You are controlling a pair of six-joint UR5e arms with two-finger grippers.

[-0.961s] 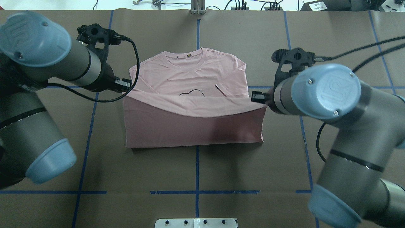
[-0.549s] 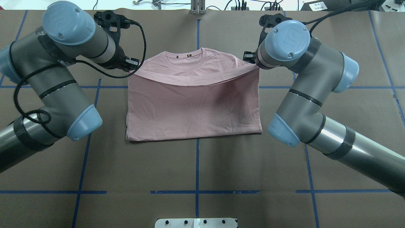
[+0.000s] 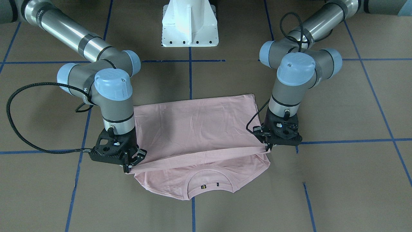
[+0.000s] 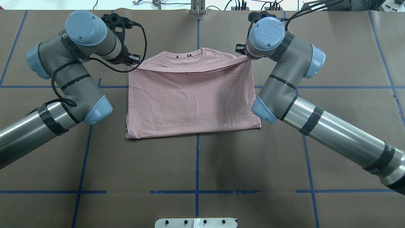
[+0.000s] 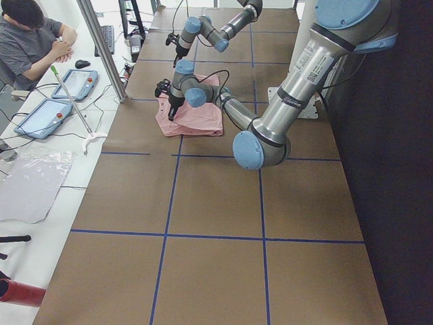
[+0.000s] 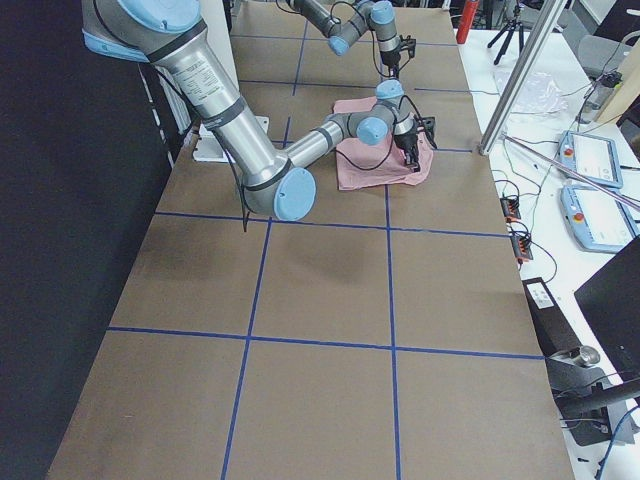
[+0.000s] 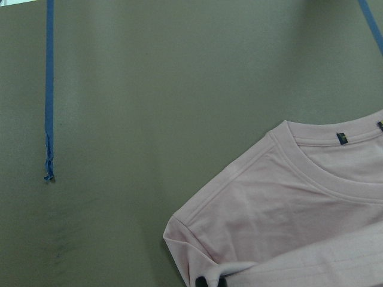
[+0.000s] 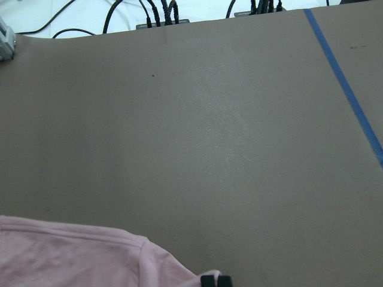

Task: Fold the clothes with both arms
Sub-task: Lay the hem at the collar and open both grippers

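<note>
The pale pink T-shirt [image 4: 193,101] lies flat in mid-table, its collar [image 4: 189,58] on the far side. Its lower half is folded up over the chest and hides the print. My left gripper [image 4: 130,64] is shut on the left corner of the raised hem. My right gripper [image 4: 243,56] is shut on the right corner. The hem hangs taut between them, just short of the collar and slightly above the shirt. In the front-facing view the left gripper [image 3: 268,148] is on the right and the right gripper [image 3: 128,167] on the left. The wrist views show the shirt's shoulder [image 7: 263,221] and its edge [image 8: 78,257].
Brown paper covers the table, with blue tape lines [image 4: 197,164]. The white pedestal base [image 3: 190,29] stands at the near edge. A metal post [image 4: 197,6] and cables sit at the far edge. An operator [image 5: 27,34] sits beyond the table with tablets.
Both grippers have carried the hem from the middle of the shirt away toward the collar. The folded layer now covers the print and lies flatter.
</note>
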